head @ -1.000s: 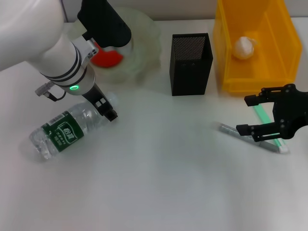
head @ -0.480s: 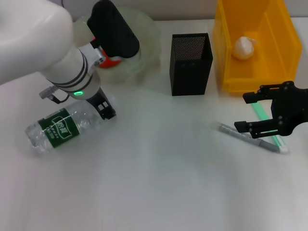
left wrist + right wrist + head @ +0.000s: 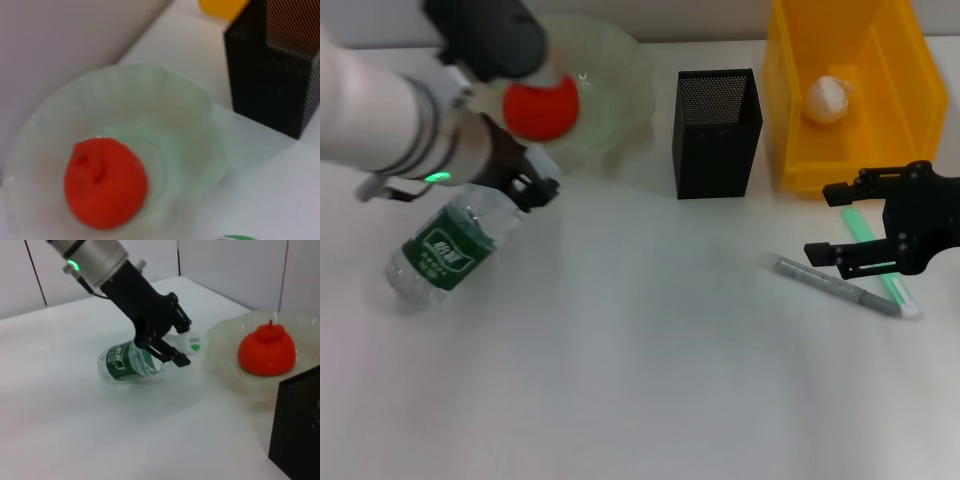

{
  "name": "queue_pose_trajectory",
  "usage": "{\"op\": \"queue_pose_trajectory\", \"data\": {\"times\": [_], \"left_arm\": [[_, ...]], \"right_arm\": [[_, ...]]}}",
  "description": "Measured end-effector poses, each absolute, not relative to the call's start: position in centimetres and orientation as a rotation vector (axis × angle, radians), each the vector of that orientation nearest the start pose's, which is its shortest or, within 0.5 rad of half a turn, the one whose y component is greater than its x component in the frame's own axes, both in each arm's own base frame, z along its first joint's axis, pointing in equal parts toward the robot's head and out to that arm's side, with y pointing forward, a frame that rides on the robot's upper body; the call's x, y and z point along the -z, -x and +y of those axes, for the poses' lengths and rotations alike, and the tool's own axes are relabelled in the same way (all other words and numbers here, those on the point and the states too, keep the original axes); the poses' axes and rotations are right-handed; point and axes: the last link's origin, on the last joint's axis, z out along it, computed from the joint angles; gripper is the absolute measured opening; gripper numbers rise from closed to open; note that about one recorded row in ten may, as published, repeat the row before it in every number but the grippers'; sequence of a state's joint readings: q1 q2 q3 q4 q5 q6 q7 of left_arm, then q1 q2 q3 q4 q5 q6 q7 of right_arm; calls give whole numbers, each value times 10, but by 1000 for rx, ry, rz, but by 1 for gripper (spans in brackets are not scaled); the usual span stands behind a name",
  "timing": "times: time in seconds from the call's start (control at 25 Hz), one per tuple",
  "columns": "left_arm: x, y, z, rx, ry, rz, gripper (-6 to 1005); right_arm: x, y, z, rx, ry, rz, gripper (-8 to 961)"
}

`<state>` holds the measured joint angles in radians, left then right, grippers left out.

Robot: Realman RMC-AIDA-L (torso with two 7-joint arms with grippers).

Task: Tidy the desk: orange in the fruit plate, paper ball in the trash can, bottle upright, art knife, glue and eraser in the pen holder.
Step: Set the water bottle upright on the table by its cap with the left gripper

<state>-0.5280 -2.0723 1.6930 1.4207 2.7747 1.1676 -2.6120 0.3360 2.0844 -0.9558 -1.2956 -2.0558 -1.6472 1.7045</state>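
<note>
My left gripper (image 3: 538, 190) is shut on the neck of the bottle (image 3: 445, 250), which leans with its base on the table and its cap end raised. The right wrist view shows the same grip (image 3: 181, 342) on the bottle (image 3: 131, 362). The orange (image 3: 542, 108) sits in the fruit plate (image 3: 615, 80). A paper ball (image 3: 827, 97) lies in the yellow trash can (image 3: 855, 150). My right gripper (image 3: 825, 222) hangs open just above a grey pen-shaped art knife (image 3: 832, 284) and a slim green glue stick (image 3: 870, 245). The eraser is out of view.
The black mesh pen holder (image 3: 717, 130) stands between the fruit plate and the trash can, and shows in the left wrist view (image 3: 280, 75) beside the plate (image 3: 200, 115) with the orange (image 3: 105, 182). Bare white table spreads across the front.
My left arm lifted the bottle's neck, so the bottle pivoted from lying flat toward standing. The orange came into full view. My right gripper drifted slightly toward the trash can.
</note>
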Motion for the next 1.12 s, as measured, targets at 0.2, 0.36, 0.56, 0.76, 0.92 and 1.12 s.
{"op": "queue_pose_trajectory", "data": {"times": [0.2,0.36,0.56,0.76,0.92,1.12], "left_arm": [[0,174,355,-268,2380,-556,442],[-29,189,342,33,2353,-661,442],[-44,196,338,196,2332,-674,443],[-41,206,337,303,2329,-646,443],[-37,208,338,315,2335,-651,444],[-35,208,341,431,2330,-638,445]], "right_arm": [[-53,-229,311,-332,2802,435,787],[-52,-225,311,-354,2812,411,787],[-49,-223,311,-354,2823,416,787],[-46,-218,310,-348,2841,434,785],[-45,-217,310,-345,2846,442,782],[-45,-218,309,-340,2848,443,777]]}}
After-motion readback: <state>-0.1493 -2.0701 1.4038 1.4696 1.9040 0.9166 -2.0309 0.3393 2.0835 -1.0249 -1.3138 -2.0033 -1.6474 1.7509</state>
